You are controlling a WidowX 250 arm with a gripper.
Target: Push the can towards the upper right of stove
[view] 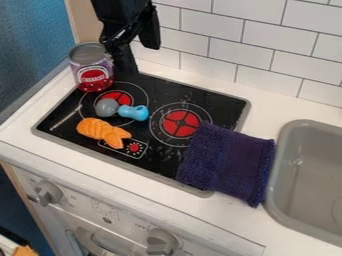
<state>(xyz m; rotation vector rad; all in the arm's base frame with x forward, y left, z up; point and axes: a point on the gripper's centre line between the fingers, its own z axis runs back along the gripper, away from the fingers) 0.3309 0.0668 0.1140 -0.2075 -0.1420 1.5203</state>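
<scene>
Nearest: white stove front with grey knobs (160, 241), seen at a slant. Above, on white counter (297, 112), black cooktop (157, 150) with grey rim. Draped over near right corner: purple knitted cloth (230, 162), reaching onto counter, close beside grey sink (304, 125). On near left part of cooktop: orange slices (100, 131), overlapping, next to small red-marked panel (134, 147). Farther in: red ringed burner (180, 124) toward right; grey-and-blue toy (133, 112) lying across edge of left burner (117, 97). Task's can (93, 72) upright at far left corner of cooktop, red and purple label outward, grey lid up. Just beside can, toward right: black gripper (125, 60), pointing down. Claw spread; cannot tell whether touching can. Farthest: white tiles (257, 42).
</scene>
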